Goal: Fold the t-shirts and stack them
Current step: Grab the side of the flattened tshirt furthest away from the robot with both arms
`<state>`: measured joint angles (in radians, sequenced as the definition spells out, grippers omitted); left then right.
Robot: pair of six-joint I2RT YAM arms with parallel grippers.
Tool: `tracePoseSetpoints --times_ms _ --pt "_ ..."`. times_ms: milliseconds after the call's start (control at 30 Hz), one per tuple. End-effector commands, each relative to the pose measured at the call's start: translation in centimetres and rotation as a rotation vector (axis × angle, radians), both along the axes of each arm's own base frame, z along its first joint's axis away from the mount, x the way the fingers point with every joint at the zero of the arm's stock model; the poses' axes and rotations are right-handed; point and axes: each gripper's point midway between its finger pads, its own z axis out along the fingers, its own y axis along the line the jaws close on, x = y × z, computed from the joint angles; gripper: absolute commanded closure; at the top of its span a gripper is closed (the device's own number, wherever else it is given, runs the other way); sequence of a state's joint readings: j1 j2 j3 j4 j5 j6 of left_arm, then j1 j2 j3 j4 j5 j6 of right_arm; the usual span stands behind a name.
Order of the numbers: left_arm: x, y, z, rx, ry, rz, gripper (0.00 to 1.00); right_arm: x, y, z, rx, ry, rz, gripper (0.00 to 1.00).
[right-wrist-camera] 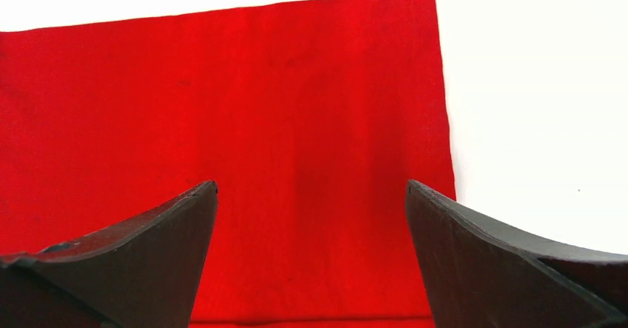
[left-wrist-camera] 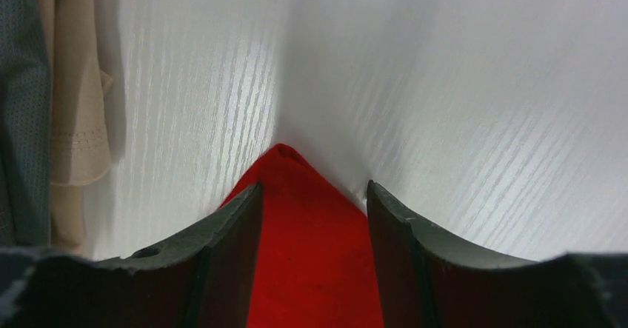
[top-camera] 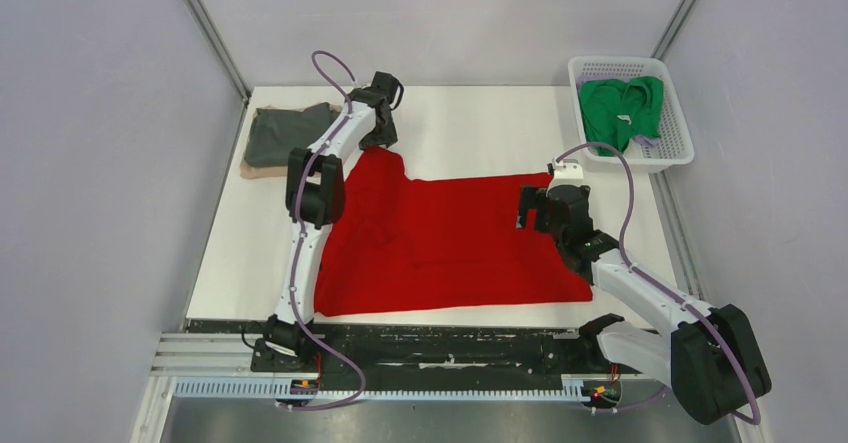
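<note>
Now: the bright red soft cloth t-shirt (top-camera: 440, 238) lies spread flat. Its sleeve tip sits between my left gripper's (left-wrist-camera: 314, 185) jaws, which stand at a middling gap, not pinching. My right gripper (right-wrist-camera: 312, 182) hovers wide and empty over the hem. Long axis runs left fingers to right fingers, sleeve end leftward. Best: bite well behind the tip, lift both ends evenly.

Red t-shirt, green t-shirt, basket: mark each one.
red t-shirt (top-camera: 440, 238), top external view, middle of its body.
green t-shirt (top-camera: 605, 103), top external view, crumpled middle.
basket (top-camera: 615, 64), top external view, far rim.
</note>
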<state>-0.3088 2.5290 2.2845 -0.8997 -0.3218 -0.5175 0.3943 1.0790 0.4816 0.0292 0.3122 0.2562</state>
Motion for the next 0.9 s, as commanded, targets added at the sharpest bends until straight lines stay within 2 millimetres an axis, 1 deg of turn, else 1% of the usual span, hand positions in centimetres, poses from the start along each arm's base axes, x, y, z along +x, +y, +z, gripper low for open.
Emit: tracePoseSetpoints --times_ms 0,33,133,300,367,500,633,700,733,767,867 --pt "-1.5 0.7 -0.3 0.009 0.047 0.007 0.42 0.5 -0.4 0.8 -0.010 -0.038 -0.013 0.01" --pt "-1.7 0.7 -0.4 0.010 0.053 0.007 0.44 0.5 -0.4 0.9 -0.008 -0.040 -0.014 0.02" --pt "-2.3 0.7 -0.6 0.000 0.071 0.009 0.55 0.5 -0.6 0.9 -0.014 -0.042 -0.022 0.01" --pt "-2.8 1.0 0.2 0.006 0.067 0.018 0.82 0.8 -1.3 1.3 -0.030 -0.054 -0.062 0.01" --pt "-2.6 0.8 0.9 0.002 0.057 0.005 0.97 1.0 -1.7 1.4 -0.040 -0.057 -0.087 0.01" --pt "-2.6 0.6 3.2 -0.015 0.019 -0.002 0.98 1.6 -2.3 1.6 -0.042 -0.051 -0.132 0.01" --pt "-3.4 0.7 5.6 -0.032 -0.033 -0.004 0.98 3.1 -2.6 1.6 -0.067 -0.016 -0.164 0.01" --pt "-4.0 0.4 6.7 -0.051 -0.065 -0.009 0.98 4.5 -3.1 1.8 -0.099 0.011 -0.203 0.02" --pt "-4.5 0.4 6.9 -0.060 -0.067 -0.009 0.98 5.0 -3.5 1.4 -0.125 0.039 -0.228 0.01" --pt "-4.9 0.3 7.4 -0.073 -0.077 -0.008 0.98 5.9 -3.7 1.7 -0.139 0.048 -0.248 0.01" --pt "-6.1 0.0 7.9 -0.113 -0.100 -0.013 0.98 8.2 -4.5 0.8 -0.196 0.113 -0.313 0.01"
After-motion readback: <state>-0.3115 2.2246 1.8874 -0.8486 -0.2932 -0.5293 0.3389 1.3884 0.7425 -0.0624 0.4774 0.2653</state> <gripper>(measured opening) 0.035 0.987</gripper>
